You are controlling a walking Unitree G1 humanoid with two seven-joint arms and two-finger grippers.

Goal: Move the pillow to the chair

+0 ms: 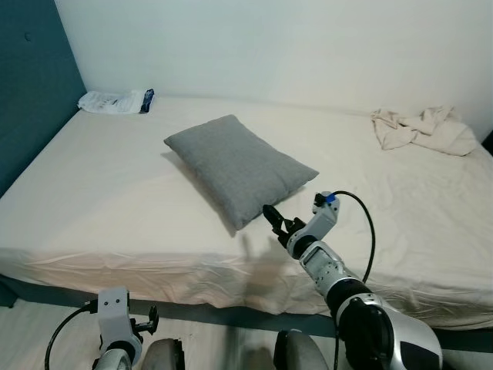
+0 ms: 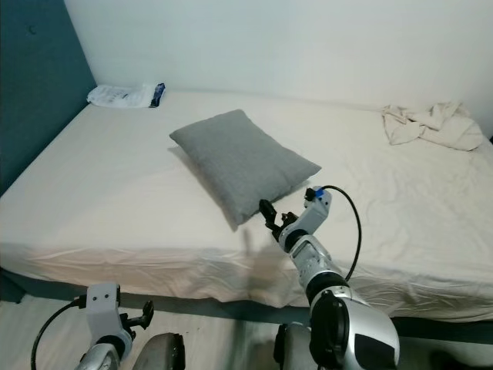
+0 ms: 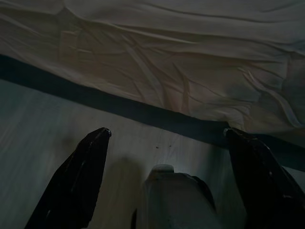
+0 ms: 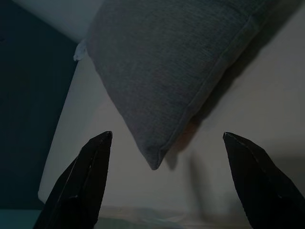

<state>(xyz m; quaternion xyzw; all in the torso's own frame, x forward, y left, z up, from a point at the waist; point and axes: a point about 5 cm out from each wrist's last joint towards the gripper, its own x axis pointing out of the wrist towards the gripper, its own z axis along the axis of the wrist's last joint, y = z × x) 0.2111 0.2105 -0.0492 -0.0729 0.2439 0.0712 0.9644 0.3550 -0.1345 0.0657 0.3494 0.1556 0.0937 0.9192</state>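
Barely started, we have the right claw (image 1: 271,219) spread wide, just short of the pillow (image 1: 236,166) corner ahead on the bed (image 1: 92,208), nothing grasped, carry left.

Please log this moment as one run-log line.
phase: reach | right tool: open, near grey pillow corner, not touching | left tool: open, idle | pillow: on bed

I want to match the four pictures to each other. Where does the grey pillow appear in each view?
Left eye view: pillow at centre, on the bed.
Right eye view: pillow at centre, a little higher.
Left wrist view: not in it; sheet edge and floor are there.
Right wrist view: pillow, its corner pointing between the open right gripper fingers.
Shared landmark: the teal headboard.
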